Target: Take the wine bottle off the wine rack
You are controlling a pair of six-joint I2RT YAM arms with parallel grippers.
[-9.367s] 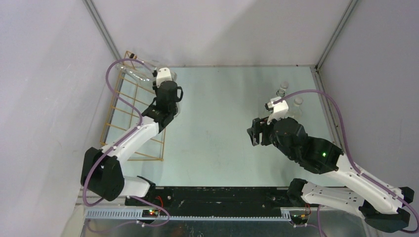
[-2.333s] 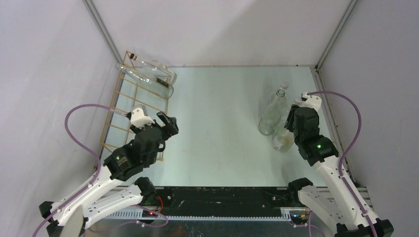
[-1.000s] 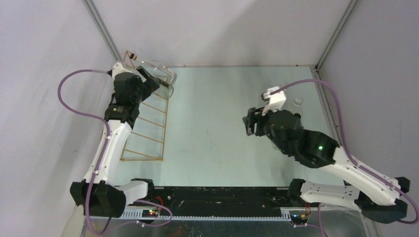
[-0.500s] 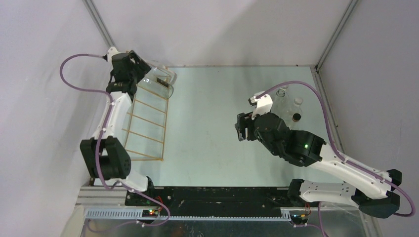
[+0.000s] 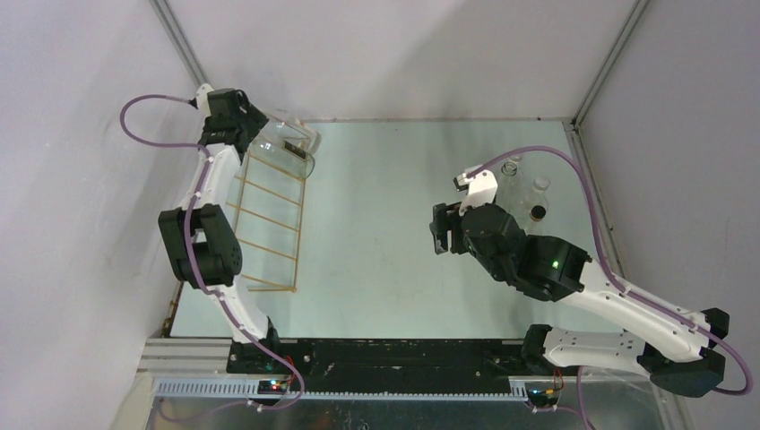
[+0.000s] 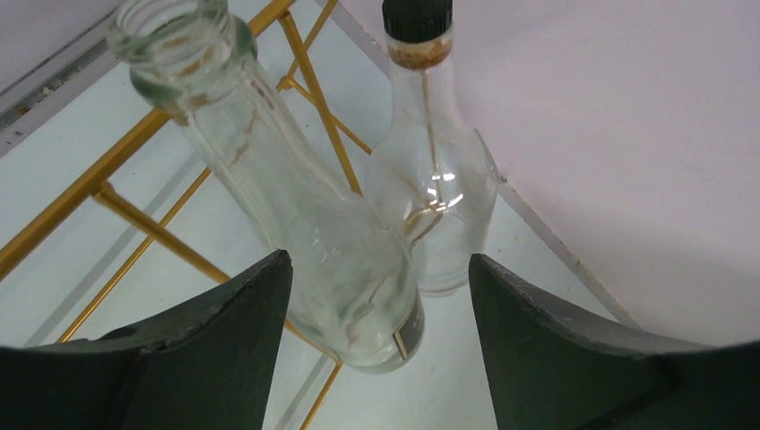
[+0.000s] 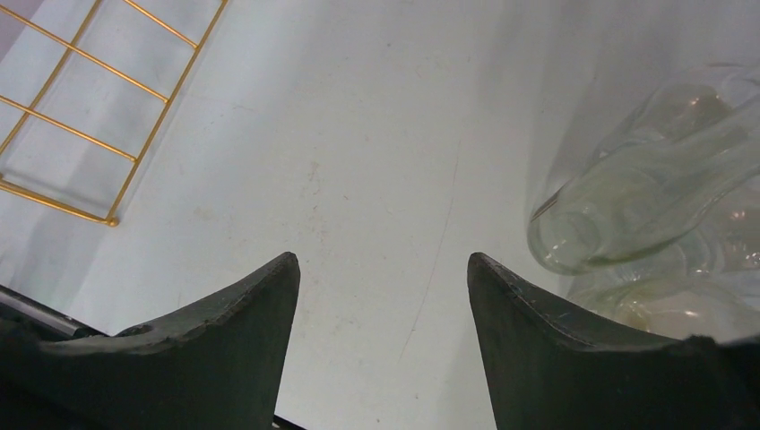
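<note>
table (image 5: 385,224): carries rack and bottles.
wine rack (image 6: 161,233): gold wire, directly beneath left tool (image 6: 376,260); rungs cradle the bottles lying on them.
wine bottle (image 6: 269,170): clear, uncapped, lying on rack, body beyond the left tool's fingertips; not yet lifted.
capped bottle (image 6: 430,206): just beyond it, close alongside; judged a snag risk.
left tool: wide, short of the bottle body; not yet placed for a grasp.
right tool (image 7: 381,269): wide, empty, well apart from rack; clear bottles (image 7: 645,188) to its right.

Pale green tabletop (image 5: 385,188) between plain lilac-grey walls (image 5: 403,54)
</note>
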